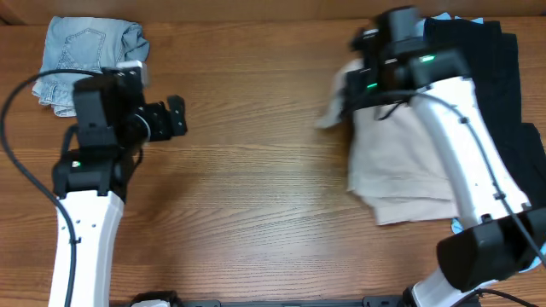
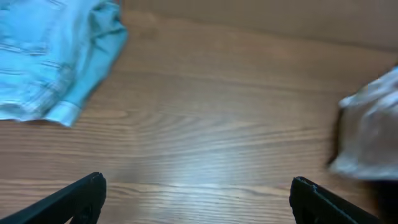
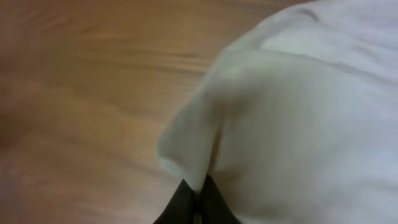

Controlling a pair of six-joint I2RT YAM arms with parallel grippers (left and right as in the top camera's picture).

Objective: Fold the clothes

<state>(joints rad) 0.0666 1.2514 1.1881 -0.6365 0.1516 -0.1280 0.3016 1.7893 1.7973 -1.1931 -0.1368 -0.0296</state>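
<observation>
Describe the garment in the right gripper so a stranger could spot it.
Go to the right side of the wooden table, where clothes lie in a pile. The beige shorts lie at the pile's left edge, a corner pinched in the right gripper. They are the only pale tan piece, beside black garments.

beige shorts (image 1: 401, 179) crumpled at right beside black garments (image 1: 478, 68); denim shorts (image 1: 85, 55) far left.

The left arm (image 1: 85, 223) is extended from the near edge, its wrist turned to the right; the left gripper (image 1: 177, 116) is held with jaws spread wide, nothing between them. The right arm (image 1: 467, 149) is stretched forward and leftward; the right gripper (image 3: 198, 196) is closed, a fold of shorts (image 3: 298, 124) pinched between its tips
</observation>
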